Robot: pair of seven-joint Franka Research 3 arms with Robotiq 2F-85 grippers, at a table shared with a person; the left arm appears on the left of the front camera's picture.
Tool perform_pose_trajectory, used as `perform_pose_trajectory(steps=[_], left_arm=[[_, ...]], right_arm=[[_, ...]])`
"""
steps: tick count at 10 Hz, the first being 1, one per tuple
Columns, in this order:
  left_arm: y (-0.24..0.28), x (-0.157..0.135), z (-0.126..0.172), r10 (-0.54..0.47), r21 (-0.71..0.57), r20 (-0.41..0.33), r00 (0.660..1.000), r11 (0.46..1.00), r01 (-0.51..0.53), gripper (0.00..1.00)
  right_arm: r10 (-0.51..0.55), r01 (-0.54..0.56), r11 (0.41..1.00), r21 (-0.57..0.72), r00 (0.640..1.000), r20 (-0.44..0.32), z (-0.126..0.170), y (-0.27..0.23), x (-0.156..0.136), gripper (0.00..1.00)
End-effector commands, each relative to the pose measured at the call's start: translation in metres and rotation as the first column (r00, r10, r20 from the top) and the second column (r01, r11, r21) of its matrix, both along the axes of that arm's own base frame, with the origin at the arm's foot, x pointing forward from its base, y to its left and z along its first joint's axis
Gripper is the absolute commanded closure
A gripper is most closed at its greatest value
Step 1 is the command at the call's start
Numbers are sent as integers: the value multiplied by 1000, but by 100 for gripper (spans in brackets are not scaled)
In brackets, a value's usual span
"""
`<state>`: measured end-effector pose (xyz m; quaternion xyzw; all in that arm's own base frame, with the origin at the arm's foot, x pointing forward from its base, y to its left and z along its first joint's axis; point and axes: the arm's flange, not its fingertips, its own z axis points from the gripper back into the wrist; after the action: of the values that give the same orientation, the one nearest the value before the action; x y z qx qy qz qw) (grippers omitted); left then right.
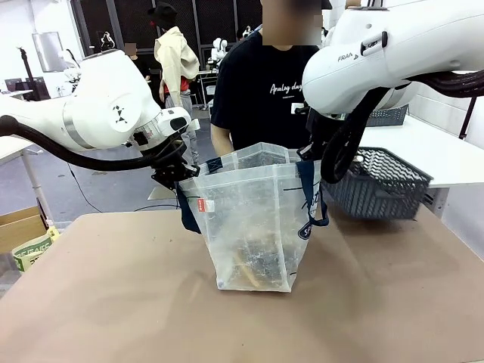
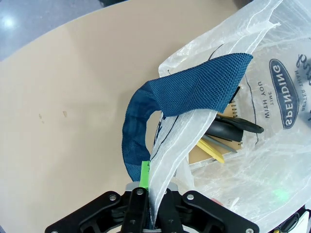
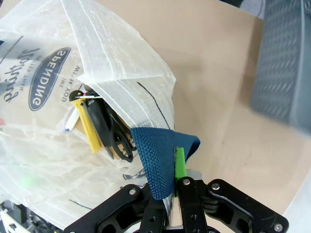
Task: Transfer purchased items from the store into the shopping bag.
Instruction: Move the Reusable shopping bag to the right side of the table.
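Front view: the shopping bag (image 1: 253, 227) stands upright in the middle of the table (image 1: 98, 302), mouth open. The left gripper (image 1: 178, 180) is pinched onto its left rim, and the right arm (image 1: 393, 45) reaches down to the opposite rim. The purchased items (image 1: 257, 265) show as dark shapes at the bottom, so I'd say the transfer is mostly done. A person (image 1: 261, 91) stands right behind the bag, and the grey lattice basket (image 1: 382, 181) sits off to the right.

Left wrist view: the jaws are clamped tight on a thin fold of the translucent wall, just beside the navy strap (image 2: 194, 82). That film looks slippery, so for holding the mouth open I'd pull outward gently, not upward, or it may slide out. Down inside I can see a brownish spiral notebook (image 2: 218, 154), something black and a yellow strip.

Right wrist view: the right gripper (image 3: 170, 206) is clenched on the other strap (image 3: 155, 160) together with the rim. That's the sturdier hold. A yellow-and-black item (image 3: 92, 128) lies below. Best to balance tension on both sides so the bag doesn't tip.
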<state>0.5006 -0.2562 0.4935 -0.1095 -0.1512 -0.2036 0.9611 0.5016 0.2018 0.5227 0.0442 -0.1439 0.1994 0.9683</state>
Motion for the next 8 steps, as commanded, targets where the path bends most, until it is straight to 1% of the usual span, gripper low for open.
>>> perform_pose_trajectory(steps=[1, 3, 5, 6, 8], left_arm=[[-1, 1, 2, 36, -12, 9, 999, 999, -36, 100], [-8, 0, 13, 72, -46, 11, 997, 996, -71, 100], [-15, -1, 21, 103, -60, -6, 995, 993, -104, 100], [-22, -2, 24, 135, -47, -37, 990, 990, -137, 100], [-38, -7, 32, 214, -31, -88, 973, 976, -217, 100]], right_arm=[[-32, 32, 999, -7, 999, 3, 1, 3, 0, 100], [-158, 159, 987, 7, 985, -75, 5, 15, 3, 100], [-261, 263, 965, -9, 953, -151, 11, 23, 7, 100], [-283, 283, 959, -22, 944, -170, 12, 27, 10, 100], [-320, 317, 947, -49, 933, -166, 13, 36, 20, 100]])
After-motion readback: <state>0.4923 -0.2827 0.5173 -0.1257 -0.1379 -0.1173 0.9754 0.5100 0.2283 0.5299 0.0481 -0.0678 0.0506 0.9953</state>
